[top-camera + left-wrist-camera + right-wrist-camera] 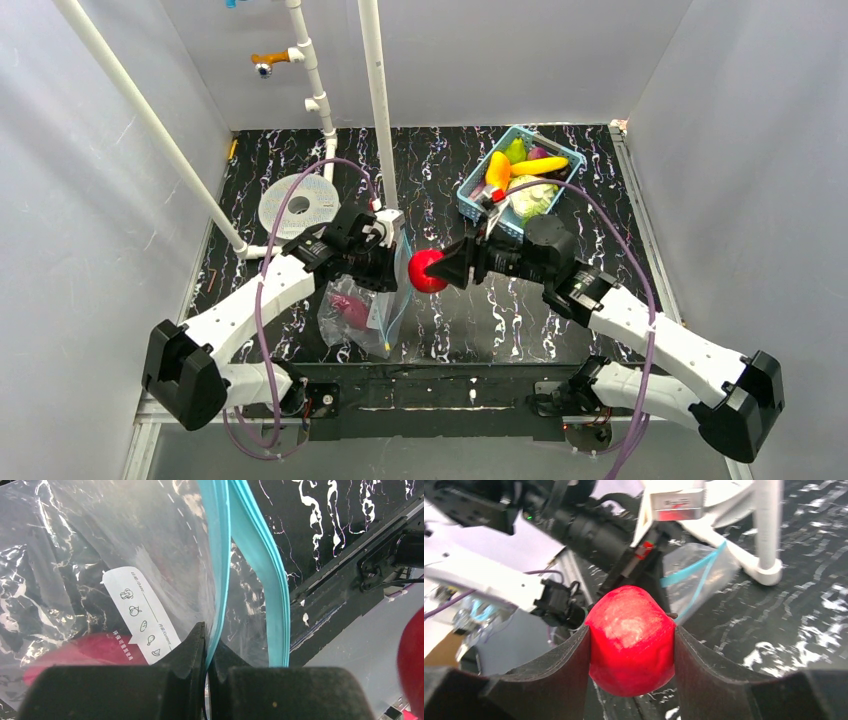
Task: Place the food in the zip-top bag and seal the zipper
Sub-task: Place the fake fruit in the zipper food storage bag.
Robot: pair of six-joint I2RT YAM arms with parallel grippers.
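Note:
My right gripper is shut on a red apple, held above the table just right of the zip-top bag's mouth; the apple fills the middle of the right wrist view. My left gripper is shut on one lip of the light-blue zipper and holds the clear zip-top bag up. The zipper's other lip stands apart, so the mouth is open. A magenta piece lies inside the bag, below the white label. More food, a yellow banana among it, lies in the basket.
A light-blue mesh basket stands at the back right with several toy foods. A white perforated disc lies at the back left. White pipes rise from the table behind the left gripper. Grey walls enclose the table.

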